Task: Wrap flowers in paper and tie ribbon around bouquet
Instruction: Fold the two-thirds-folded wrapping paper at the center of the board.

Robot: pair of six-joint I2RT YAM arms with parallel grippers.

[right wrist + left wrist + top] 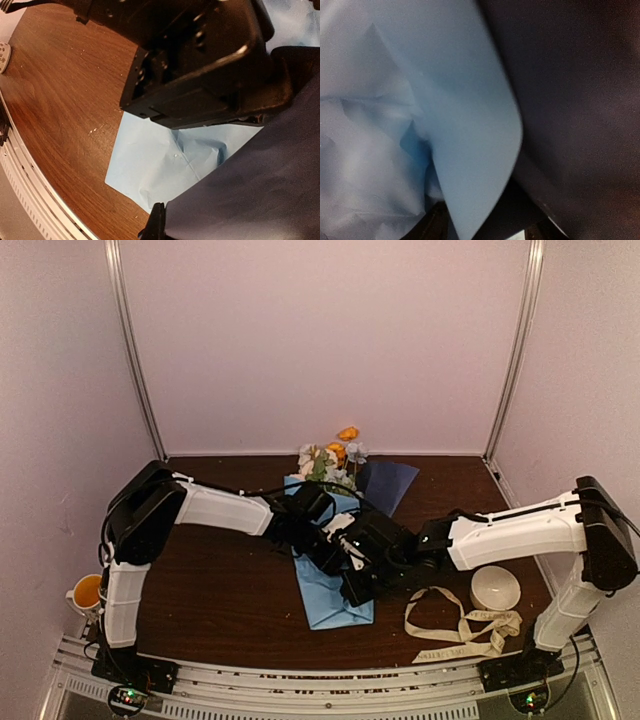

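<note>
Paper (330, 595) lies mid-worktop (220, 580), flowers (325, 462) poking out its far end; right claw (355, 585) clamped shut, apparently on a lifted flap, left claw (332, 542) opening unclear; draw flap across snugly, stems pinned, no tearing

The desk (220, 570) is dark brown wood with visible grain and a soft sheen, flecked with pale specks in the right wrist view. The paper (335, 595) is thin, matt blue tissue, lightly creased and crumpled where it folds. The flowers (325, 462) look like cloth petals on plastic stems. The ribbon (450, 635) at near right is flat cream fabric, matt, with faint dark print. Beside it, the white bowl (495, 587) is smooth and glossy. The left arm (225, 508) and right arm (515, 530) have smooth white plastic shells and black, slightly shiny joints. The near rail (330, 680) is ribbed pale metal.
</note>
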